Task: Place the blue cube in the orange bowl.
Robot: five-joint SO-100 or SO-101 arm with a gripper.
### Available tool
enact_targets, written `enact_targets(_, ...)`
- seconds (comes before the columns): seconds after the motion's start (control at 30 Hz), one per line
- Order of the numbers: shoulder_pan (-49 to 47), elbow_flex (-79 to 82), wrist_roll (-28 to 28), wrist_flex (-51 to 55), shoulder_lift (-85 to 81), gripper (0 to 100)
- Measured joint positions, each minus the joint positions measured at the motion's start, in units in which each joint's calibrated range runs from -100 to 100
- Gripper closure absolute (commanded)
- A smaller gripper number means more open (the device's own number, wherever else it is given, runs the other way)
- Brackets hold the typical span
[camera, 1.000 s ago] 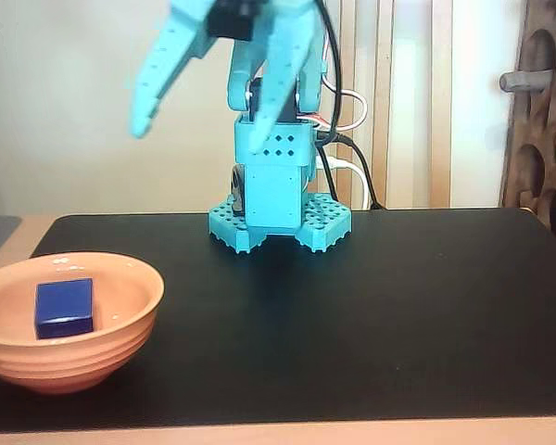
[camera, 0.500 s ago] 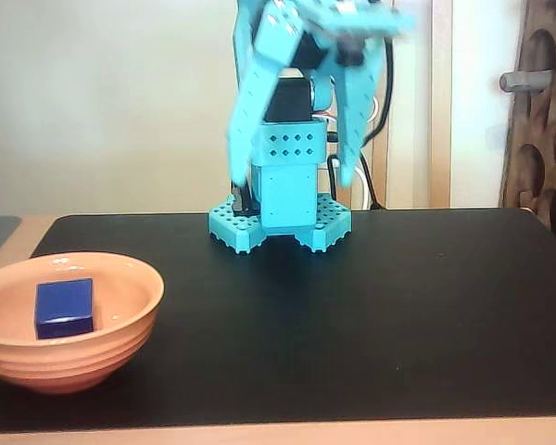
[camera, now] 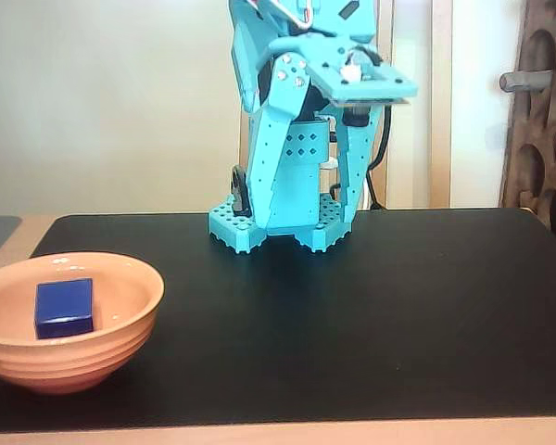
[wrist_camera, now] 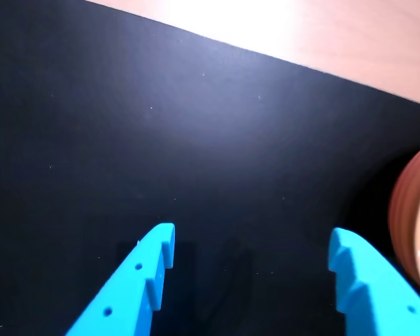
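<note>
Cube [camera: 64, 308] and bowl [camera: 120, 338] sit together at the near left corner of the black mat [camera: 398, 315] in the fixed view: the blue cube lies inside the orange bowl, resting near its middle. The gripper [camera: 310, 221] hangs well apart from the bowl, folded down in front of the arm's base [camera: 280, 227] at the far edge of the mat, fingers spread wide and holding nothing. In the wrist view, the parted fingertips [wrist_camera: 157, 255] frame bare mat, with the bowl's ridged rim [wrist_camera: 409, 217] at the right edge.
</note>
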Motion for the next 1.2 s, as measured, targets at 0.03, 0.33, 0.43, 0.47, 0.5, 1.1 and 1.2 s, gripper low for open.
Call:
enact_targets(0.03,0.0,0.5,0.0,0.0,-1.0,75)
enact_targets(0.33,3.1,6.6,-0.2,0.0,-6.4,75)
enact_targets(0.43,3.1,9.6,-0.2,0.0,-9.3,75)
enact_targets(0.47,3.1,10.5,-0.2,0.0,-10.1,75)
enact_targets(0.5,3.1,11.5,-0.2,0.0,-10.8,75)
enact_targets(1.1,2.2,25.5,-0.2,0.0,-25.8,75)
enact_targets(1.2,2.1,28.0,-0.2,0.0,-28.0,75)
